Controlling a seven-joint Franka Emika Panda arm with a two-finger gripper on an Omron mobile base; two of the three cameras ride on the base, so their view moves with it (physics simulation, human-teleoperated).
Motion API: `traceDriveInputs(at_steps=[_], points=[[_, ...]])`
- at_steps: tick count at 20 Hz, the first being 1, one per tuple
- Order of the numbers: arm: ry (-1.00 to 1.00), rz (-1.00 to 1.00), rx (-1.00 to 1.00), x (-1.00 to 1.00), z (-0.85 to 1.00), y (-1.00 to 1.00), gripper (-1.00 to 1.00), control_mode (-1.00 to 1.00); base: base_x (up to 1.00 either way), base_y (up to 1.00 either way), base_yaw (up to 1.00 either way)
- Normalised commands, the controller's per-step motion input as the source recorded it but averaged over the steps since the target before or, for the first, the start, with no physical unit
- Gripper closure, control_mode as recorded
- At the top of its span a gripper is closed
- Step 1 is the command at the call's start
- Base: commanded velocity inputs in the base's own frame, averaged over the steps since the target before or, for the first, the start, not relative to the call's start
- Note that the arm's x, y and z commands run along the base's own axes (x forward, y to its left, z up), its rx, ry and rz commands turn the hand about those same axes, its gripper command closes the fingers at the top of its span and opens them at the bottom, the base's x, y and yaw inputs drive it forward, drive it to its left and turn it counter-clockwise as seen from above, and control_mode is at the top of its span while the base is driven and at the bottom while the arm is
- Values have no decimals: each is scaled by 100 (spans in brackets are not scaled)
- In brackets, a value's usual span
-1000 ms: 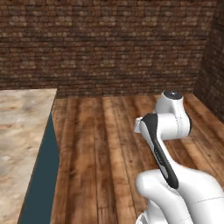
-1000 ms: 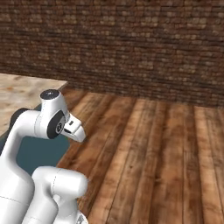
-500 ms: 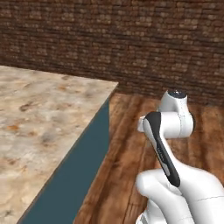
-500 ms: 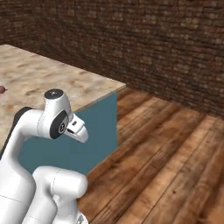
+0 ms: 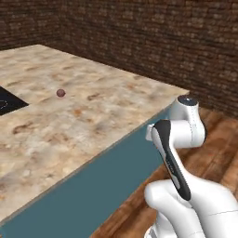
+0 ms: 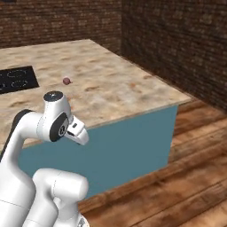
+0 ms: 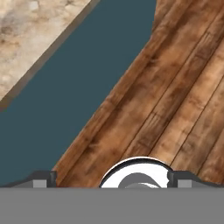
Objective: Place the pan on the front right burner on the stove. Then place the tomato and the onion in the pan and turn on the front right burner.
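Observation:
The onion [image 5: 60, 93] [image 6: 66, 81] is a small dull purplish ball lying alone on the beige stone counter [image 5: 93, 121] [image 6: 111, 84]. A corner of the black stove [image 5: 7, 104] juts in at the left edge, and the stove [image 6: 15, 80] carries thin white rings; I cannot tell which is the front right burner. The pan and the tomato are out of view. My gripper [image 7: 112, 178] hangs off the counter's end, well away from the onion, looking down at the floor. Its fingertips [image 7: 43, 177] stand wide apart, open and holding nothing.
The counter's teal side panel [image 5: 107, 186] [image 6: 128, 142] [image 7: 78, 78] drops to a wooden plank floor [image 6: 195, 177] [image 7: 175, 109]. A dark brick wall [image 5: 153, 42] [image 6: 177, 40] runs behind. The counter's corner [image 5: 186, 90] sits close to my folded arm.
The whole picture has swung: the base has turned toward the counter. The counter top now spreads across both base views, and the onion and stove have come into sight. The jaws stay open.

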Motion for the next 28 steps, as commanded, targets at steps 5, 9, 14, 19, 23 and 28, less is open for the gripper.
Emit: traceDriveInputs(at_steps=[5, 9, 14, 19, 23, 28], points=[[0, 0, 0, 0, 0, 0, -100, 100, 6, -42, 59], [0, 0, 0, 0, 0, 0, -100, 100, 26, -39, 21], [0, 0, 0, 0, 0, 0, -100, 100, 51, -58, 15], [0, 0, 0, 0, 0, 0, -100, 100, 59, -71, 22], [0, 0, 0, 0, 0, 0, -100, 100, 69, -53, 30], [0, 0, 0, 0, 0, 0, -100, 100, 62, -21, 48]])
